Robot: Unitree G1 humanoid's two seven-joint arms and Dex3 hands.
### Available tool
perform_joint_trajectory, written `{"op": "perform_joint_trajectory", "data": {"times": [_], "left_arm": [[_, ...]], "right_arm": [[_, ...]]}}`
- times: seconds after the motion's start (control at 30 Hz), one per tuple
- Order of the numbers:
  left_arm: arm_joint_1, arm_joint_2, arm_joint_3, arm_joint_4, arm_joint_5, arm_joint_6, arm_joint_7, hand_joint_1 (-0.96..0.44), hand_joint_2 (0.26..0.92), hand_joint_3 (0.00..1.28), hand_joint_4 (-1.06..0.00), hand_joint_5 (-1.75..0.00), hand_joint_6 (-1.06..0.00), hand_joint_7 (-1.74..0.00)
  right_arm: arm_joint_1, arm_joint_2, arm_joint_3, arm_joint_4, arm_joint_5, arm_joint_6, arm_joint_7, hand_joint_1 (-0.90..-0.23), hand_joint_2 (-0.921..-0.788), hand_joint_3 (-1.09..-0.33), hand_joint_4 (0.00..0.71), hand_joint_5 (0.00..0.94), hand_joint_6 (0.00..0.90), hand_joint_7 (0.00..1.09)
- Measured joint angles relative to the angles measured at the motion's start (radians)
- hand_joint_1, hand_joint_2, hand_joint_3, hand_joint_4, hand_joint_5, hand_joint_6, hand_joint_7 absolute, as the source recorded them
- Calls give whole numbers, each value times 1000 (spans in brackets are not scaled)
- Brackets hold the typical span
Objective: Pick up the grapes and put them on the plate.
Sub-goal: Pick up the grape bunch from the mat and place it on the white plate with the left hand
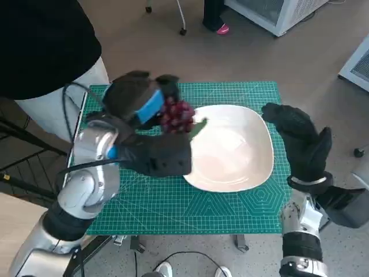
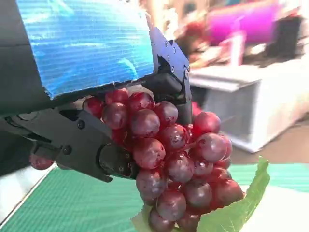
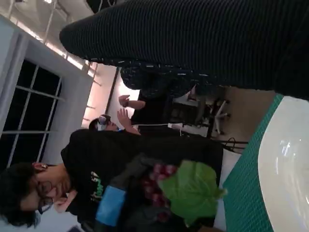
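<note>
Our left hand grips the grapes above the plate's left rim (right hand empty, fingers apart), so releasing now could spill them onto the counter.

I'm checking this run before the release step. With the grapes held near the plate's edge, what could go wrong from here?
1. The left hand holds the grapes at the plate's left rim, not its middle; released here, they might land half on the green mat or roll off.
2. The grip covers only the top of the bunch; loose grapes could drop.
3. The right hand is held well above the table and isn't about to nudge the plate.
</note>
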Motion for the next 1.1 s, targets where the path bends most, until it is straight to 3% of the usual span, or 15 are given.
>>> {"op": "perform_joint_trajectory", "data": {"times": [0.2, 0.5, 0.57, 0.77, 0.9, 1.1], "left_arm": [[-68, -39, -1, 70, -23, -70, 25, 2, 921, 205, -495, -1372, -504, -1306], [-160, -114, -19, 232, -47, -118, 52, 2, 920, 233, -461, -1396, -473, -1355], [-177, -135, -30, 272, -48, -122, 61, 2, 921, 223, -472, -1382, -484, -1345], [-221, -207, -70, 405, -47, -142, 105, 4, 921, 180, -506, -1483, -583, -1088], [-244, -251, -92, 492, -48, -155, 133, 2, 921, 194, -501, -1402, -530, -1238], [-273, -303, -114, 610, -53, -169, 166, 2, 921, 260, -432, -1430, -440, -1382]], "right_arm": [[15, 0, 2, -24, -1, 0, -24, -390, -921, -501, 589, 6, 514, 11], [36, 1, 5, -51, -1, 0, -42, -397, -921, -496, 591, 5, 515, 10], [41, 1, 5, -56, -1, 1, -45, -398, -921, -495, 591, 5, 514, 9], [51, 1, 7, -82, -1, 4, -59, -395, -921, -497, 592, 4, 513, 8], [59, 1, 9, -100, -2, 5, -67, -394, -921, -499, 593, 4, 513, 8], [73, 1, 10, -118, -1, 12, -76, -391, -921, -504, 591, 2, 511, 7]]}}
